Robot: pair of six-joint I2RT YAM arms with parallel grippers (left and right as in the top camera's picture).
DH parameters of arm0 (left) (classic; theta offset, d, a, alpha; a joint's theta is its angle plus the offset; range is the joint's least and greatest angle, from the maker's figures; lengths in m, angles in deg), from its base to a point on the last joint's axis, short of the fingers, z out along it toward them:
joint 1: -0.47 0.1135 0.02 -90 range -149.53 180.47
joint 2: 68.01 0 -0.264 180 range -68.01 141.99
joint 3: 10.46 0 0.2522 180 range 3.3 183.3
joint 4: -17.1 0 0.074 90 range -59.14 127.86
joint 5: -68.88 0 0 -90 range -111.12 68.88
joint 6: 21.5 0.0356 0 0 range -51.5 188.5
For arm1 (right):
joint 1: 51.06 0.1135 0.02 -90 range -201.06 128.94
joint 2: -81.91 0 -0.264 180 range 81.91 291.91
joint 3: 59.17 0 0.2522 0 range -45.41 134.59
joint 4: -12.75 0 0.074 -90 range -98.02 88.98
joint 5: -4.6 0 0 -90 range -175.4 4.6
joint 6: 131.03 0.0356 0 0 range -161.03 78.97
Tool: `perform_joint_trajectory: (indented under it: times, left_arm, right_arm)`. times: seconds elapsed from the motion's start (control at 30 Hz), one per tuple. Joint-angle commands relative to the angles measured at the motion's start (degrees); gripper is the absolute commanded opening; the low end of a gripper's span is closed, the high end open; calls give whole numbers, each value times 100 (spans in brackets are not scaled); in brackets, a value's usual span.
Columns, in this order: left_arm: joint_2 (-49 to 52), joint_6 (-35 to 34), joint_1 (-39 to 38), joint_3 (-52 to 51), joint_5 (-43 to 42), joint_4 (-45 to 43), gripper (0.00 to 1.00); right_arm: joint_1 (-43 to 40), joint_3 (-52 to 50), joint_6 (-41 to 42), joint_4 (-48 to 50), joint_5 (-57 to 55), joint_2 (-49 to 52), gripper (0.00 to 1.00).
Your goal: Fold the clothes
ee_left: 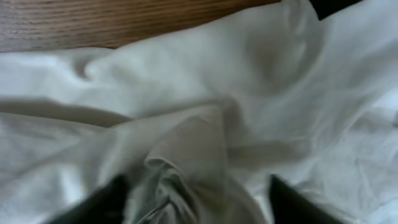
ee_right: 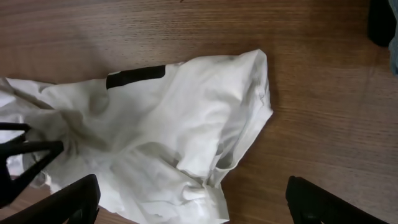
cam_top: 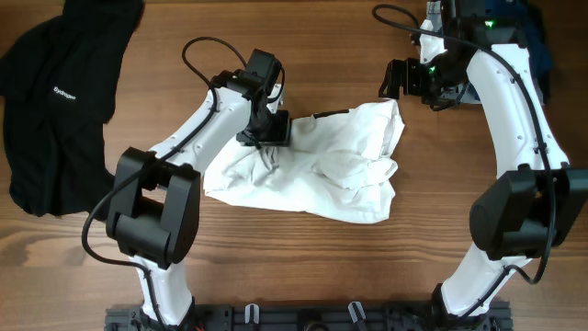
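Shirt: the white T-shirt (cam_top: pixel 340 175) lay crumpled in the middle of the table (cam_top: pixel 441 239), with its long axis running left to right.
Left gripper: the left gripper (cam_top: pixel 265 136) was low on the shirt's far left part, jaws apart, with a ridge of cloth between its fingers (ee_left: pixel 109 199); no firm pinch showed.
Right gripper: the right gripper (cam_top: pixel 393 83) was wide open and empty, above the far right corner.
Nearer arm: the left one, probably.
Far: the black garment (cam_top: pixel 55 101) lay well apart, at the far left.

one white t-shirt (cam_top: pixel 322 170), one black garment (cam_top: pixel 55 101), two grippers: left gripper (cam_top: pixel 265 134), right gripper (cam_top: pixel 392 83).
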Motion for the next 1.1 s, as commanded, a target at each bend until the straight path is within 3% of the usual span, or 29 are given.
perform_joint_trajectory:
  times: [0.0,0.13,0.3,0.5,0.67,0.8,0.93,0.97,1.07]
  left_arm:
    - [-105,-157,-9,221,-184,234,100]
    - [-352,-131,181,1058,-127,1198,100]
    - [-809,-133,634,1641,446,1563,100]
    - [-1156,-111,1569,1757,772,1604,100]
    - [-1150,-111,1906,1755,1211,1871,100]
    - [-1150,-111,1926,1755,1539,2081,100]
    - [-1147,-114,1926,1740,1541,2151,100]
    - [-1147,-114,1926,1740,1550,2173,100]
    - [-1147,-116,1926,1740,1764,2218,100]
  right_arm:
    - [-9,35,367,-83,-212,-31,99]
    - [-151,-413,428,-389,46,-31,99]
    - [-153,-1443,518,-190,422,-31,99]
    - [-142,-2706,540,866,1062,-31,98]
    - [-138,-3595,691,2122,1069,-31,91]
    - [90,-4179,804,2983,1036,-31,72]
    - [708,-4588,1290,3626,570,-31,64]
    - [822,-4603,1290,3633,446,-31,54]
    - [861,-4601,1587,3480,-144,-33,4]
